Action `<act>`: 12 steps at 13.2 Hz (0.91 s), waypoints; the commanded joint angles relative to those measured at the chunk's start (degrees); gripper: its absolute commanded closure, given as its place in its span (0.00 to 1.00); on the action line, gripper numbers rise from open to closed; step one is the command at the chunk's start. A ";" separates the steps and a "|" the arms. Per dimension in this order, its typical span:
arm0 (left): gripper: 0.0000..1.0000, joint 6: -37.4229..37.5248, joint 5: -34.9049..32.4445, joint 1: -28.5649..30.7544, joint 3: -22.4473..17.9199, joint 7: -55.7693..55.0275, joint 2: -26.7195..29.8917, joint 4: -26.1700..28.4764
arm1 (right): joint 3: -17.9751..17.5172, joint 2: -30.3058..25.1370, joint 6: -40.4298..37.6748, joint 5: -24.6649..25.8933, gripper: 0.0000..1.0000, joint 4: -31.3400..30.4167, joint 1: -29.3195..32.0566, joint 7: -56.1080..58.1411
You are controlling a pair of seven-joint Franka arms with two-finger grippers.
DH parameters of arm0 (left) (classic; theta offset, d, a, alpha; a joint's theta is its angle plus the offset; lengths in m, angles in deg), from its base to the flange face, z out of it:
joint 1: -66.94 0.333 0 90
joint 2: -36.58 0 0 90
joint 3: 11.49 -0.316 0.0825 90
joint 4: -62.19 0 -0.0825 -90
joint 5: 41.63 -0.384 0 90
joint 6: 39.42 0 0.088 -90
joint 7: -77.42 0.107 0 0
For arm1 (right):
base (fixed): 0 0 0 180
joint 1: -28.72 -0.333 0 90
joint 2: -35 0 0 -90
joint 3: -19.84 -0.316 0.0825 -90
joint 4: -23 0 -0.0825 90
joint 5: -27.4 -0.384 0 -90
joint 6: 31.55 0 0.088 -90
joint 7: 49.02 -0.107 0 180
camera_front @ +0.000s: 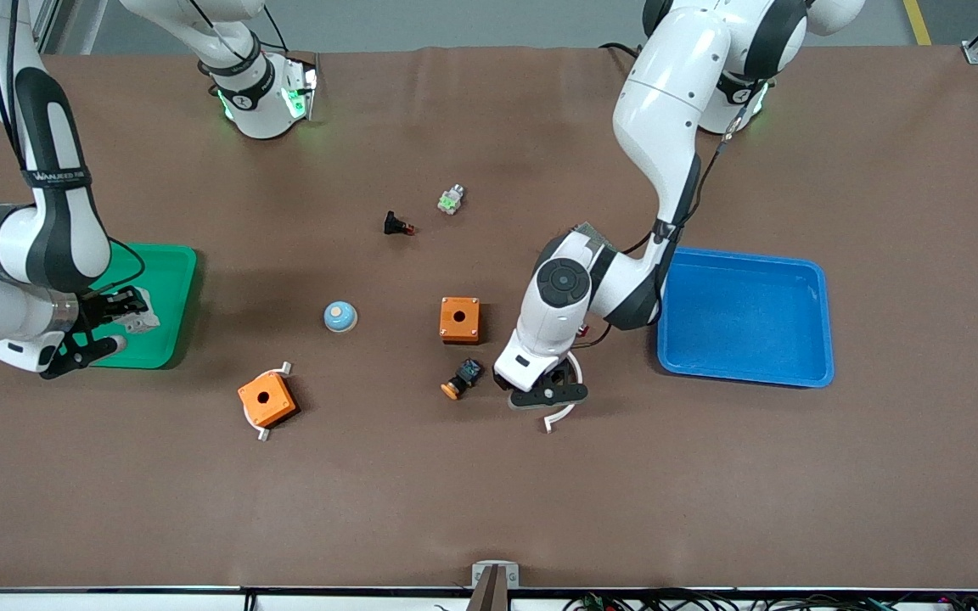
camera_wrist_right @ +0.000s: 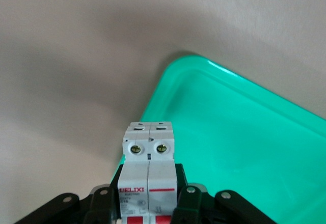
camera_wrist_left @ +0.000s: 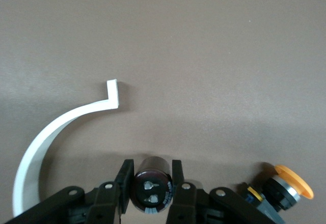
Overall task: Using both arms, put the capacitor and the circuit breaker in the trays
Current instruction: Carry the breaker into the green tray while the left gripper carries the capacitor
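Note:
My left gripper [camera_front: 550, 392] is low over the table beside the black push-button and is shut on the capacitor [camera_wrist_left: 151, 186], a small black cylinder. In the left wrist view the gripper [camera_wrist_left: 151, 175] has a finger against each side of it. The hand hides the capacitor in the front view. My right gripper [camera_front: 120, 322] is over the edge of the green tray [camera_front: 168, 280] and is shut on the circuit breaker [camera_front: 139, 309]. In the right wrist view the white-grey breaker [camera_wrist_right: 148, 163] stands between the fingers of the gripper [camera_wrist_right: 148, 183], over the tray's rim [camera_wrist_right: 173, 68].
A blue tray [camera_front: 744, 316] lies toward the left arm's end. A white curved strip [camera_front: 561, 412] [camera_wrist_left: 51, 132] lies under the left hand. Two orange boxes [camera_front: 460, 319] [camera_front: 267, 399], a blue dome [camera_front: 340, 316], an orange-capped push-button [camera_front: 462, 378] [camera_wrist_left: 285, 186], a red-tipped black part [camera_front: 397, 225] and a silver-green part [camera_front: 451, 199] lie mid-table.

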 commanded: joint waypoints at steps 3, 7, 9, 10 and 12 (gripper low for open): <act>0.99 14.16 -1.00 4.39 -0.40 0.95 8.77 2.41 | -1.14 -1.90 14.07 1.09 1.00 -11.52 3.38 5.17; 1.00 18.49 -1.18 9.48 -0.31 8.92 17.63 12.40 | -1.05 -2.25 16.65 1.79 1.00 -14.44 4.61 6.41; 1.00 18.41 -1.18 12.38 -0.22 13.93 20.90 17.69 | -1.05 -2.07 17.27 1.97 1.00 -14.36 7.06 6.41; 1.00 18.40 -1.18 13.44 -0.31 15.87 21.78 19.36 | -1.05 -2.07 18.06 2.23 1.00 -14.36 7.25 6.50; 1.00 17.97 -1.18 15.90 -0.31 21.05 24.07 24.10 | -0.96 -1.90 19.29 3.81 0.99 -14.44 7.52 6.41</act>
